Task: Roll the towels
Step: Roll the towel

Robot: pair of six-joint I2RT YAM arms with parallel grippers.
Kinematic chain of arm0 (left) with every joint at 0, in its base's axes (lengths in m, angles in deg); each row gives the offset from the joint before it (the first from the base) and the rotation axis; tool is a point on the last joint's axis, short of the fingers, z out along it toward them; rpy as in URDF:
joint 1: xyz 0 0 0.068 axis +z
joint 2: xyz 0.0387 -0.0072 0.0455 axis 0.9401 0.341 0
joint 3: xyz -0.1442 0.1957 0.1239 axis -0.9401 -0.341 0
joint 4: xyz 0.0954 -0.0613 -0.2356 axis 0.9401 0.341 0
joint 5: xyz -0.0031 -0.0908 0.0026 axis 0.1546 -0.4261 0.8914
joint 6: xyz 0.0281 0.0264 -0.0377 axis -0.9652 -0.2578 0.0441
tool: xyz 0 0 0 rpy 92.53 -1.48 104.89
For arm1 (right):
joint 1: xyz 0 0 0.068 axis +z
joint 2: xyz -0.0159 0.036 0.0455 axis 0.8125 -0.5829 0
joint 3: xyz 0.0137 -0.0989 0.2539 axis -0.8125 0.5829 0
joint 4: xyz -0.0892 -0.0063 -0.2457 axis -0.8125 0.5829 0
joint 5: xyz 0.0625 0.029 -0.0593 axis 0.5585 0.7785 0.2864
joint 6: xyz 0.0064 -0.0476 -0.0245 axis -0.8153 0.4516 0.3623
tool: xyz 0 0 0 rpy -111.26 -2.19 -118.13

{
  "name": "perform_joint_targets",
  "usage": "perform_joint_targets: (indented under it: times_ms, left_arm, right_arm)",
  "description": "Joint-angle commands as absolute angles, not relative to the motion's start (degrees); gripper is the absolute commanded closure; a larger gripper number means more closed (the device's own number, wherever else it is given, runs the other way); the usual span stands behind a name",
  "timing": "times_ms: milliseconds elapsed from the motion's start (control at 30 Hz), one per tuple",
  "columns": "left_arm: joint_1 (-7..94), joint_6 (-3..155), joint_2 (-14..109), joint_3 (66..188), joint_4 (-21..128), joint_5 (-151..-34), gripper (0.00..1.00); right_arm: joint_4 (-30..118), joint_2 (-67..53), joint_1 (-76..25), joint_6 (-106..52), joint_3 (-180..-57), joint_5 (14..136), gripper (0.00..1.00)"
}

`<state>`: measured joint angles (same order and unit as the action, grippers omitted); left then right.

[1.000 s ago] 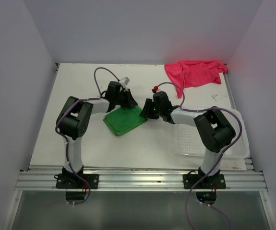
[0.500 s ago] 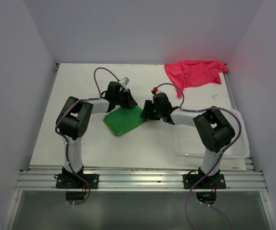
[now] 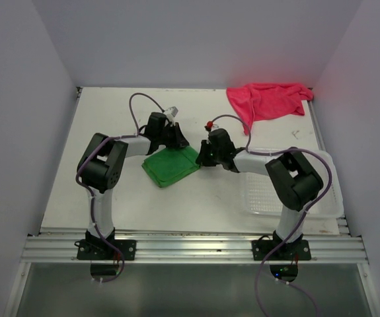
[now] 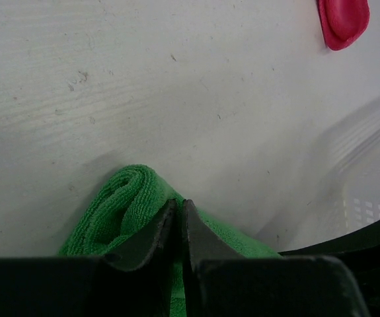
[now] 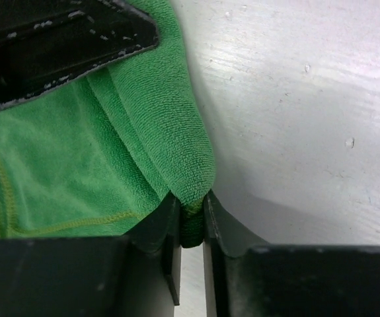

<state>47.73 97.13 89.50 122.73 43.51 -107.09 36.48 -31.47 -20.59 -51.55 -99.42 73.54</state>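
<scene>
right gripper [image 5: 190,206] now tight on green towel [image 5: 64,158] edge, earlier open

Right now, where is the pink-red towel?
In the top view, the pink-red towel lies crumpled in the far right corner of the table, just beyond the clear basket.

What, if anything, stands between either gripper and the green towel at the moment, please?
Nothing visible does. The right gripper is pinched on the folded edge of the green towel, and the left gripper is closed on its thick fold, so both touch the cloth directly.
</scene>
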Motion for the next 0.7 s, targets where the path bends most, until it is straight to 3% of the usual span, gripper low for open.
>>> perform_joint_targets:
  times_ms: [0,100,400,667]
  left_arm:
    - [48.1,95.8,88.4,122.6,48.5,-103.6,0.88]
    - [48.3,95.6,88.0,124.1,49.5,-103.7,0.87]
    - [48.5,95.1,85.3,128.7,53.1,-104.1,0.85]
    - [48.5,95.7,82.6,129.3,53.0,-105.8,0.85]
  right_arm:
    - [39.2,-29.4,-17.6,-45.0,-98.8,68.8,0.9]
    - [40.1,-28.0,-12.9,-40.0,-98.4,57.4,1.0]
    - [43.0,-29.0,-4.8,-32.6,-101.4,31.9,1.0]
    - [42.3,-33.0,1.1,-23.5,-104.6,19.3,1.0]
